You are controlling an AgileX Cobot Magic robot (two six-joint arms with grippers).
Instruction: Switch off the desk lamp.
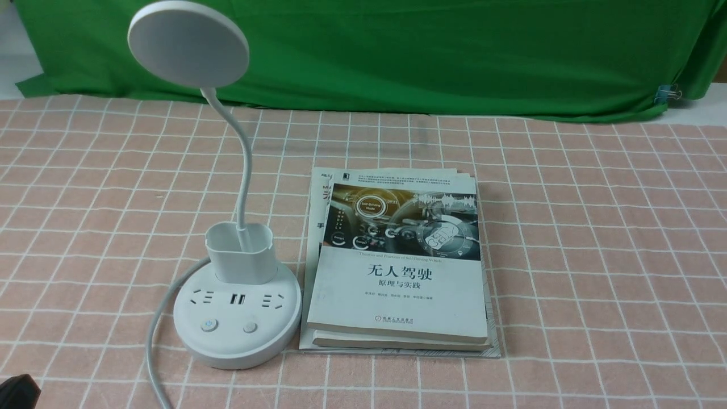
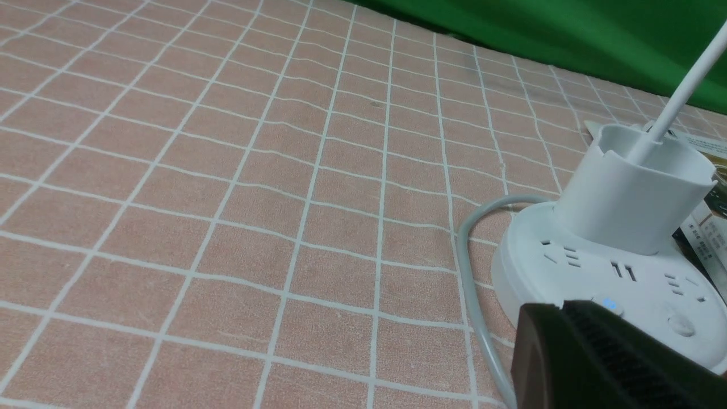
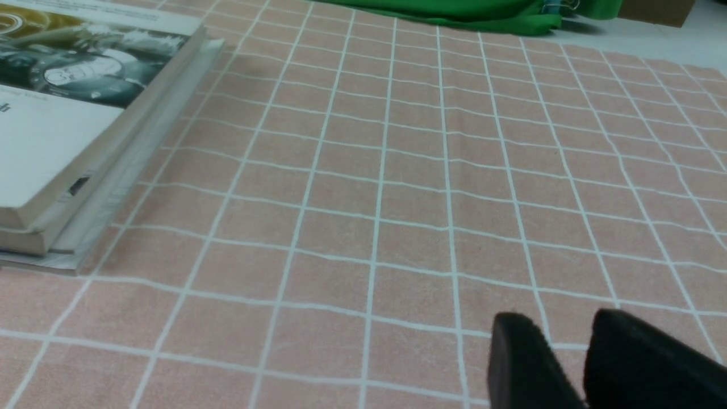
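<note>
The white desk lamp stands left of centre, with its disc head (image 1: 187, 42) up high on a thin bent neck (image 1: 245, 165). A small cup (image 1: 239, 253) sits on its round base (image 1: 237, 346). Two buttons are on the base; the left button (image 1: 209, 325) glows blue, the right button (image 1: 250, 328) is plain. My left gripper (image 2: 562, 309) is shut and holds nothing, and in the left wrist view the lit button (image 2: 609, 305) shows just past its tip. In the front view only a dark bit of the left gripper (image 1: 17, 392) shows at the bottom left corner, apart from the base. My right gripper (image 3: 559, 326) hangs over bare cloth with a narrow gap between its fingers.
A stack of books (image 1: 397, 295) lies right beside the lamp base. The lamp's grey cord (image 1: 152, 341) curls from the base's left side toward the near table edge. A pink checked cloth (image 1: 596, 255) covers the table, with a green backdrop (image 1: 454, 51) behind.
</note>
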